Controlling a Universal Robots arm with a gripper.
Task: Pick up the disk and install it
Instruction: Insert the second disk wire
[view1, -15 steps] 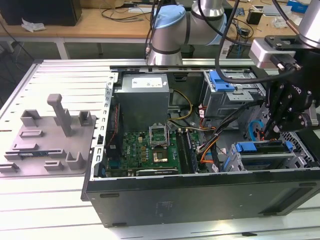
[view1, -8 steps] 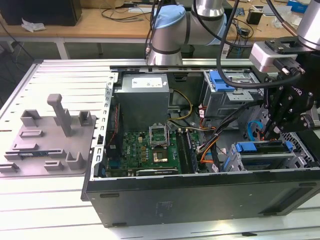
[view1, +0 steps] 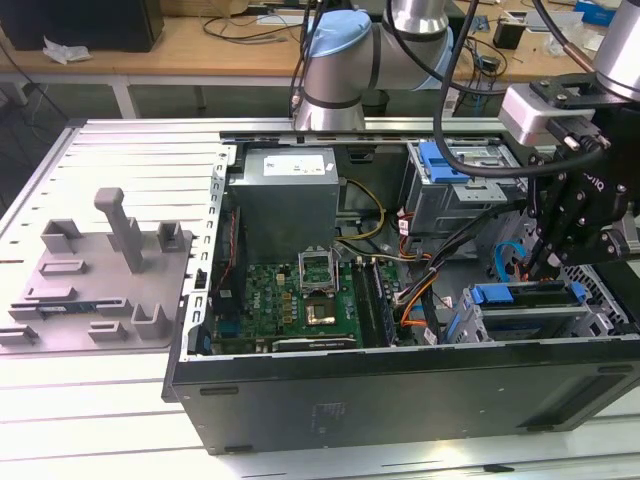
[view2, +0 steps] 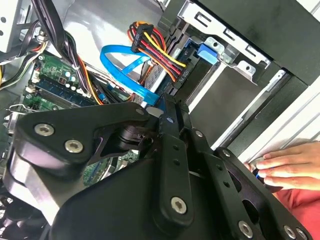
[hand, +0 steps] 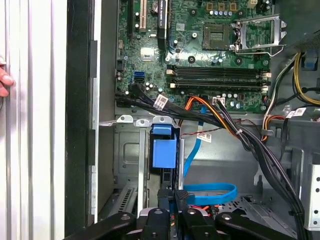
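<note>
Claw (view1: 540, 262) over the drive bay of the open computer case (view1: 400, 400)

Disk (hand: 164, 150) sits edge-up in the metal drive cage, blue carrier rail showing, near the case's front corner. The claw's fingers (hand: 172, 197) are drawn close together just beside its rail; a grip cannot be told. A person's hand (view2: 280, 167) rests on the counter's edge.

Light was even and bright, seemingly from overhead, in the exterior view, with soft glare on the pale ribbed table (view1: 100, 420) and deep shade inside the computer case (view1: 400, 380). In the second wrist view the near black gripper (view2: 167, 107) looked soft and dark. The motherboard (hand: 200, 45) in the first wrist view was crisp.
</note>
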